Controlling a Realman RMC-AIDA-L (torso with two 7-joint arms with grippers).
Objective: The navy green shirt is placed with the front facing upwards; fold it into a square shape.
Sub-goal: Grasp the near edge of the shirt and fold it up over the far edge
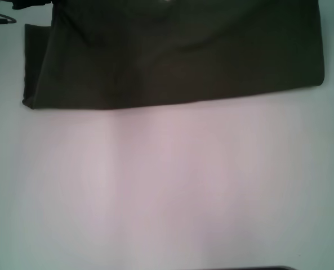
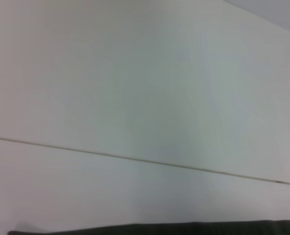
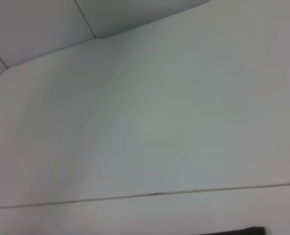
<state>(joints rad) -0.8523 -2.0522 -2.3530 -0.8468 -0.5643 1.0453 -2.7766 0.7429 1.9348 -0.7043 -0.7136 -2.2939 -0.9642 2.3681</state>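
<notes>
Head view: folded navy green shirt [image 1: 178,50], no legible lettering.

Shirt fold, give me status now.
Only part of the left gripper in view. Navy green shirt shows as a wide folded band at the far side of the white table, plain side up. Nothing on it.

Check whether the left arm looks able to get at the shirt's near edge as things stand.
Probably yes: the navy green shirt is held up at its far edge, with bare table in front of its near edge and nothing on it. Only part of the left gripper shows in view, so the reach itself is unconfirmed.
</notes>
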